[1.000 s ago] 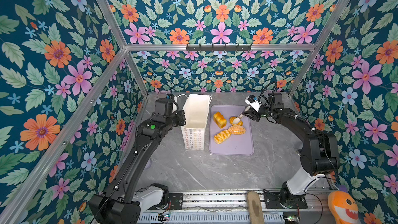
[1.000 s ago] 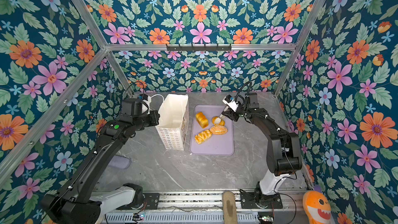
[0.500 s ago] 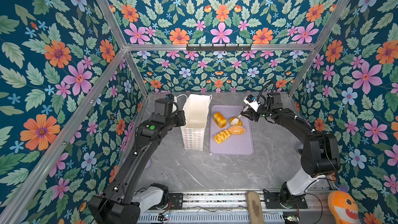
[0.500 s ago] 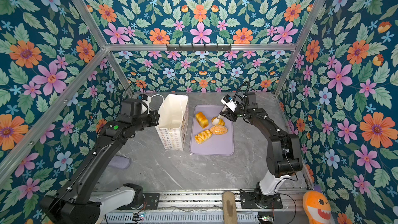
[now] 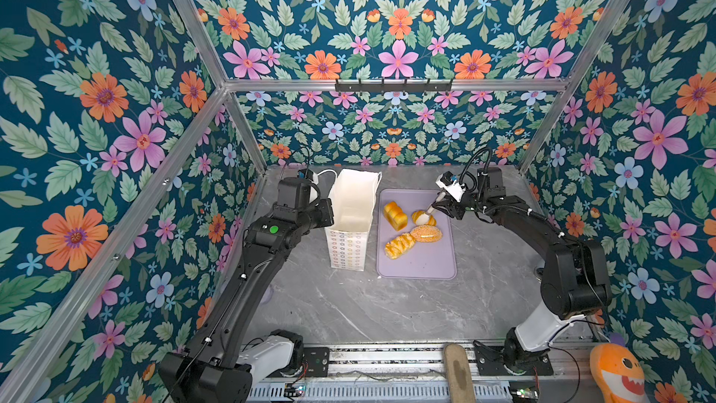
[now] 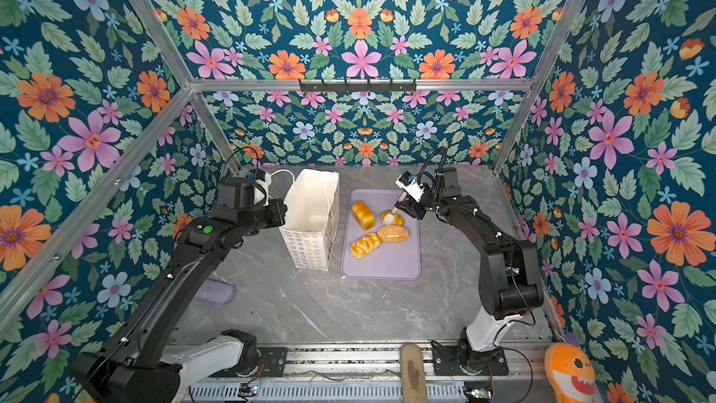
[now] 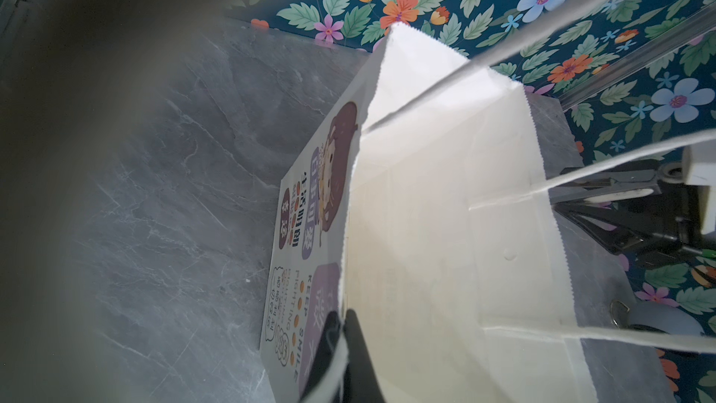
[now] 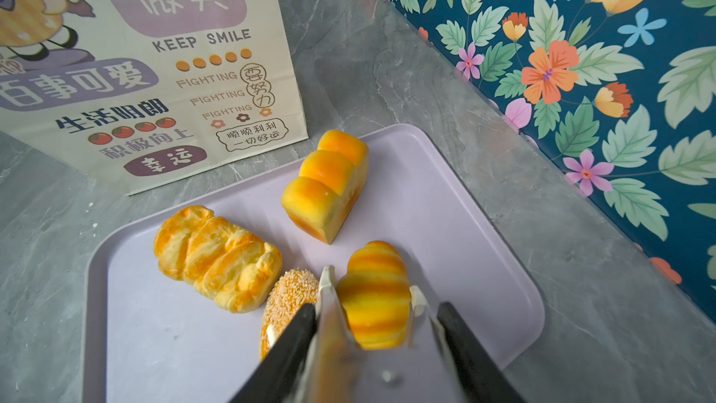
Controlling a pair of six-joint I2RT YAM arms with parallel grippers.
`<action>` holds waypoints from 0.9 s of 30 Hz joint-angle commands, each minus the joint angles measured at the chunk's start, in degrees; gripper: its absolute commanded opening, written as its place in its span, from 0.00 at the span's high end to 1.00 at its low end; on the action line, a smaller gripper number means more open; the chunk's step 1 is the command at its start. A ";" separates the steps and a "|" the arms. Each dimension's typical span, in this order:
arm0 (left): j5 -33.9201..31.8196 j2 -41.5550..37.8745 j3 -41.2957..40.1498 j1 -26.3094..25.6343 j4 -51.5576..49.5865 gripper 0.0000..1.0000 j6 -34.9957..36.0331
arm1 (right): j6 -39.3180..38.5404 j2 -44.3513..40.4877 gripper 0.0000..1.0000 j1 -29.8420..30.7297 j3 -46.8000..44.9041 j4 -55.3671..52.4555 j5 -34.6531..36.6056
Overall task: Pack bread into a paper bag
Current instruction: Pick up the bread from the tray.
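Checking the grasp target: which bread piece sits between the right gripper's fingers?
The ridged striped bun, beside the seeded roll; loaf and braided roll lie farther off.

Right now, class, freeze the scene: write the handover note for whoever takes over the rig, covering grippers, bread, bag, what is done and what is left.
The left gripper is shut on the paper bag rim; the bag stands open beside the tray.
The right gripper is partly open around the ridged bun, apparently resting on the tray.
The blocky loaf, braided roll and seeded roll lie loose on the tray.
Done: nothing packed.
Left: all four pieces.
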 commanded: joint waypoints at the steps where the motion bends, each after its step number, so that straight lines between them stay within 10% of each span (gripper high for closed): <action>1: 0.35 -0.19 0.34 0.06 0.89 1.00 0.49 | 0.38 0.69 0.50 0.13 0.30 1.20 0.46; 27: 0.62 0.22 0.26 0.01 1.41 1.00 0.56 | 1.73 -3.05 0.66 0.12 -0.24 1.57 -0.38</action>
